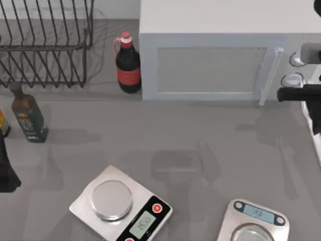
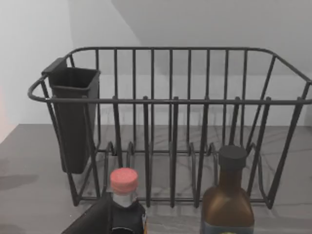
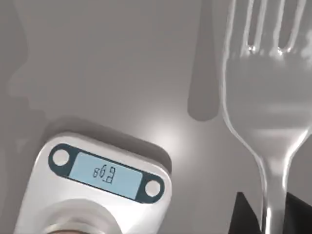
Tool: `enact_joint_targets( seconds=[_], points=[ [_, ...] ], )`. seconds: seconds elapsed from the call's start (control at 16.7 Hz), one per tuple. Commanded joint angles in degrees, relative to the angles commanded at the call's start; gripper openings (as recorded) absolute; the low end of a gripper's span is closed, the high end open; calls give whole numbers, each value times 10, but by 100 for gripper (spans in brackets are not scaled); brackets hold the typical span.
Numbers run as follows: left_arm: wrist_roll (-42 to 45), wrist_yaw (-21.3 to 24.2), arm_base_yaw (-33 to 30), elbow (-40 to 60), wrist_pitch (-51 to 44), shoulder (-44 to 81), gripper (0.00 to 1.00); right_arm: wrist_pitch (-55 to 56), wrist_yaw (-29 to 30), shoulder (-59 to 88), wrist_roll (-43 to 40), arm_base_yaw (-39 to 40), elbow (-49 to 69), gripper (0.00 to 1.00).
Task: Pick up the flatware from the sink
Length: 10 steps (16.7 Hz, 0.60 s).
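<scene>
My right gripper (image 3: 273,214) pinches the fork (image 3: 265,97) by its thin handle, lower right of my wrist view. It looks light, stiff and slippery, so hold firmly. Beyond sits a scale (image 3: 97,180).

The table (image 1: 200,135) is plain grey. The dish rack (image 1: 45,45) at the far left is of black wire, with a black cup (image 2: 73,117) on its side. A dark bottle (image 1: 128,63) has a red label and a red cap. A dark green bottle (image 1: 29,118) at the left has a black cap. The microwave (image 1: 220,55) is white. The near left scale (image 1: 120,208) is white with a silver plate and a red button. The near right scale (image 1: 253,223) is silver with a pale blue screen in a dark blue frame. The fork (image 3: 265,97) is shiny silver.
</scene>
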Motion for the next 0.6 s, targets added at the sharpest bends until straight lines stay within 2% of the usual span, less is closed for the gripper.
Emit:
enact_joint_targets(
  seconds=[0.24,0.6],
  points=[
    [0,0,0,0,0,0,100,-1,7,-44,47,57,-53,0],
    [0,0,0,0,0,0,100,9,6,-41,48,55,-61,0]
  ],
)
